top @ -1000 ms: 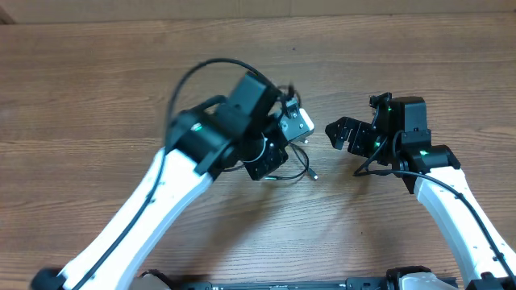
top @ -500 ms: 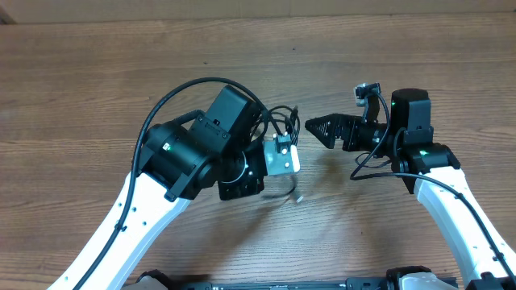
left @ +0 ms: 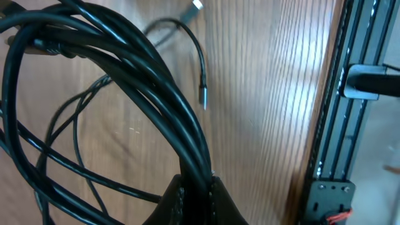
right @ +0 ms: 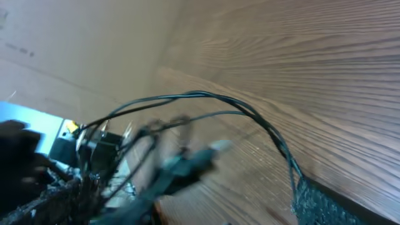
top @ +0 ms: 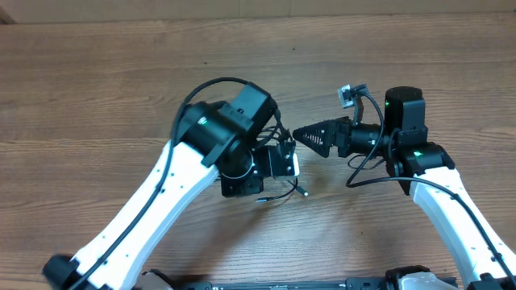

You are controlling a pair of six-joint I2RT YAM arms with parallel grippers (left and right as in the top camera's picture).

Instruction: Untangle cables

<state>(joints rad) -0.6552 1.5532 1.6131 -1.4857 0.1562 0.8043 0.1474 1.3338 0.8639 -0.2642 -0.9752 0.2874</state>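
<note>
L gripper point(left: 197, 187): my jaws are clamped tight on the cables point(left: 156, 94). The bunch hangs above table point(top: 121, 80) centre, one plug end trailing. R gripper point(top: 313, 138): jaws fully apart, gripping nothing, just beside the bunch.

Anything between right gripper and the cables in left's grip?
No. Overhead shows only a short strip of bare table between right gripper and the cables held by left gripper.
</note>
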